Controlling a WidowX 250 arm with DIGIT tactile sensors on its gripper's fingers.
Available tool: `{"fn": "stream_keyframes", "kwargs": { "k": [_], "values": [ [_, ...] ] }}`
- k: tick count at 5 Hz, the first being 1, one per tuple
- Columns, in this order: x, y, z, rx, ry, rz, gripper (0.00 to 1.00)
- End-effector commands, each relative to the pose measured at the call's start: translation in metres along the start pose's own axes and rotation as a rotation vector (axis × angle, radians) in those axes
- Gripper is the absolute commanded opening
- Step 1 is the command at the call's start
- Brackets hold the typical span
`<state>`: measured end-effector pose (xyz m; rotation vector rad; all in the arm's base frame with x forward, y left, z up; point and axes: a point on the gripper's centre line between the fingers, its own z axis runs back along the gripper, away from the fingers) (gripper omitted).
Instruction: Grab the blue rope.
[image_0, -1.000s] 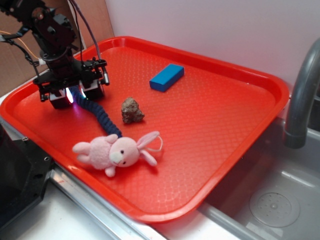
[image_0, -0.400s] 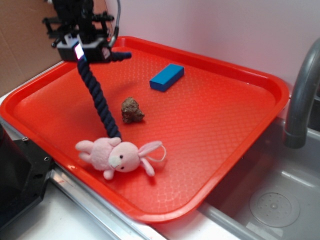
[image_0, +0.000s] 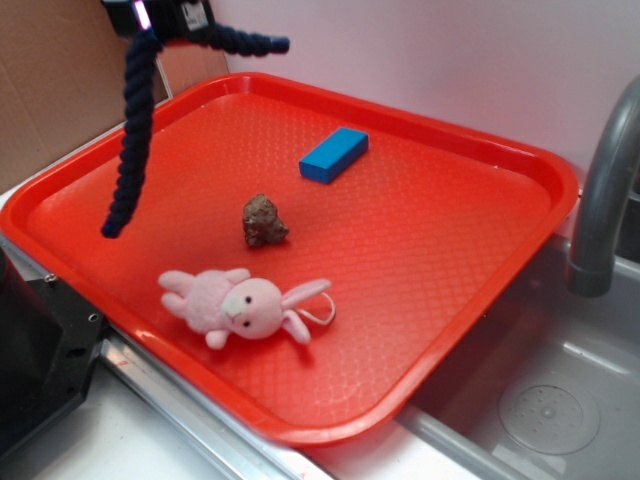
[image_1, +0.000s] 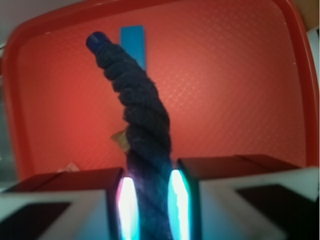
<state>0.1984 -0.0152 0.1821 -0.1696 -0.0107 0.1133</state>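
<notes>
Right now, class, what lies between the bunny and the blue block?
In the exterior view, a brown rock sits on the tray between bunny and block.

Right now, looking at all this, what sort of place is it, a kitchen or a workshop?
Probably a mock kitchen set up for robot practice. A grey faucet curves over a metal sink, while a red tray beside it holds toys: a pink plush bunny and a blue block.

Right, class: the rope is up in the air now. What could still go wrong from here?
1. The gripper pinches the rope near its middle, so one part dangles; it might slip out under its own weight.
2. That loose end hangs over the tray's left edge, so a sideways move could swing it against the rim.
3. Lowered again, it could drag the bunny or the rock.
</notes>
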Motion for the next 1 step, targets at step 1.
{"fn": "stream_keyframes", "kwargs": {
  "k": [1],
  "values": [
    [-0.0052, -0.0030, 0.0189, 0.034, -0.100, -0.026, 0.00]
  ]
}}
